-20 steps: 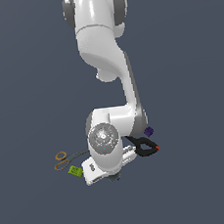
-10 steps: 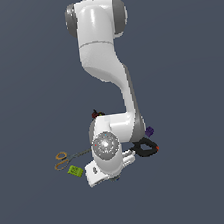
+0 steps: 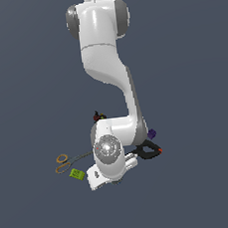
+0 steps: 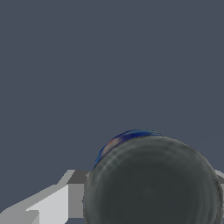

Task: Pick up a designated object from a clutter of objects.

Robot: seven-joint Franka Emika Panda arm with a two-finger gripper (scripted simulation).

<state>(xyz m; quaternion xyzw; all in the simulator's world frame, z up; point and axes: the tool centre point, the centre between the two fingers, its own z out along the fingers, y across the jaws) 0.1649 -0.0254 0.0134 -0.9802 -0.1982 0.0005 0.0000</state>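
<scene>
Here, in the wrist view, the small short round can with a dull grey flat top and blue side band [image 4: 153, 183] is seen filling the frame beside one pale grey finger [image 4: 52, 203] of the gripper [image 3: 109, 180]. Whether the jaws are clamped on it cannot be told. The can is judged rigid, light and smooth-walled, best held across its blue band. Farther from the can, a black spring clamp [image 3: 146, 150], a purple cube [image 3: 151, 132] and yellow-handled scissors [image 3: 62, 162] are seen.

The can [image 4: 153, 183] sits between the tool's fingers [image 4: 52, 203]; the scissors [image 3: 66, 161] lie toward the exterior view's left, the clamp [image 3: 146, 150] toward its right
</scene>
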